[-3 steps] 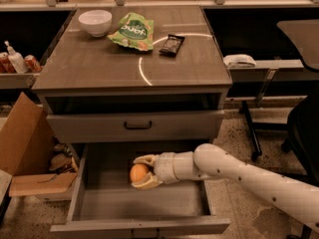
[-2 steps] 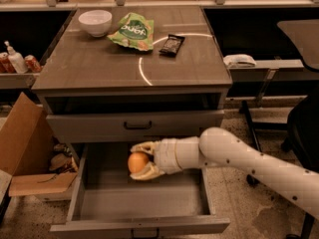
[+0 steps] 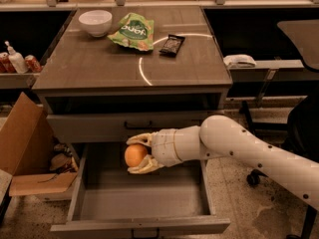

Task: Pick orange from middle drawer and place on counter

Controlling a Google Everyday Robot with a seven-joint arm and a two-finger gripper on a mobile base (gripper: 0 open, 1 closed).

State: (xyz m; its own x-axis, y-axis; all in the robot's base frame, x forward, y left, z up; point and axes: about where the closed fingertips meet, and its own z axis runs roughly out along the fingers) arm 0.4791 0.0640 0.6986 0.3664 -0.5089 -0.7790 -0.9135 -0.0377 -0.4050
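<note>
The orange (image 3: 134, 155) is held between the fingers of my gripper (image 3: 137, 154), which is shut on it. The gripper hovers above the open middle drawer (image 3: 144, 198), near its back left, just below the shut upper drawer front (image 3: 129, 126). The white arm reaches in from the right. The drawer's grey floor beneath is bare. The counter (image 3: 99, 63) lies above, its glossy wood-grain top in full view.
On the counter stand a white bowl (image 3: 95, 22), a green snack bag (image 3: 132, 32) and a dark snack bar (image 3: 172, 45). A cardboard box (image 3: 25, 153) sits left of the drawer. A chair (image 3: 299, 128) is at right. Bottles and cans (image 3: 17, 61) sit on a left shelf.
The gripper has lifted the orange up, from low in the drawer to just under the upper drawer front.
</note>
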